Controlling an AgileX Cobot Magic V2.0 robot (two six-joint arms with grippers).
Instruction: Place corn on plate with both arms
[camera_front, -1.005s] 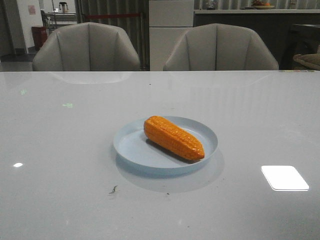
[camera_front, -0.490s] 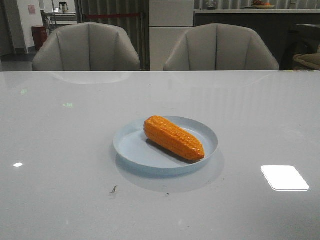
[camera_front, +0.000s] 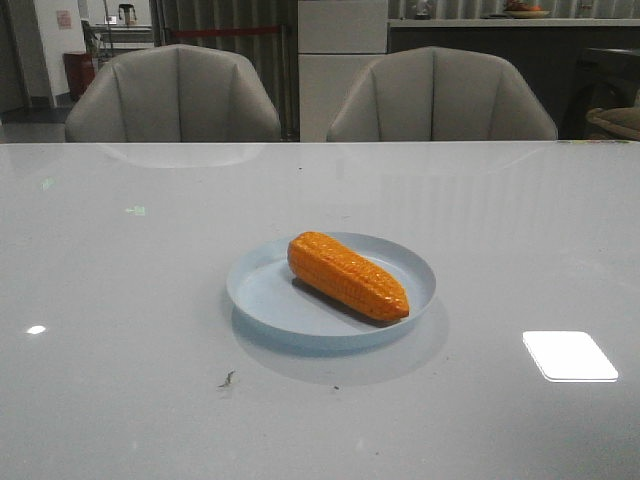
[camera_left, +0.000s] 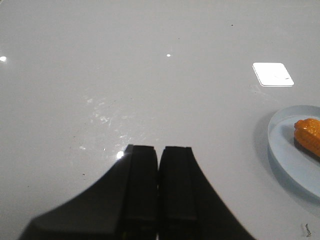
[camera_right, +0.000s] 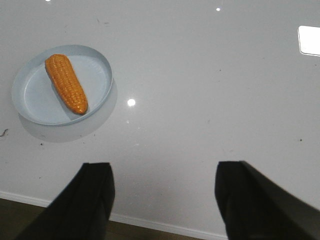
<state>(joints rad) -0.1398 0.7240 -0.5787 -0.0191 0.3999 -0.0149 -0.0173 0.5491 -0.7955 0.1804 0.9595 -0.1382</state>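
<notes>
The orange corn (camera_front: 347, 275) lies on its side inside the pale blue plate (camera_front: 262, 290) at the table's middle. It also shows in the right wrist view (camera_right: 66, 82) on the plate (camera_right: 35, 95), and partly in the left wrist view (camera_left: 308, 135) on the plate (camera_left: 282, 145). Neither arm shows in the front view. My left gripper (camera_left: 160, 148) is shut and empty above bare table, off to the plate's side. My right gripper (camera_right: 163, 167) is open and empty, above the table's near edge, well away from the plate.
The table (camera_front: 120, 300) is glossy white with bright light reflections (camera_front: 569, 355). Two grey chairs (camera_front: 175, 95) stand behind its far edge. A small dark speck (camera_front: 227, 379) lies near the plate's front left. The table's near edge (camera_right: 150, 224) shows under my right gripper.
</notes>
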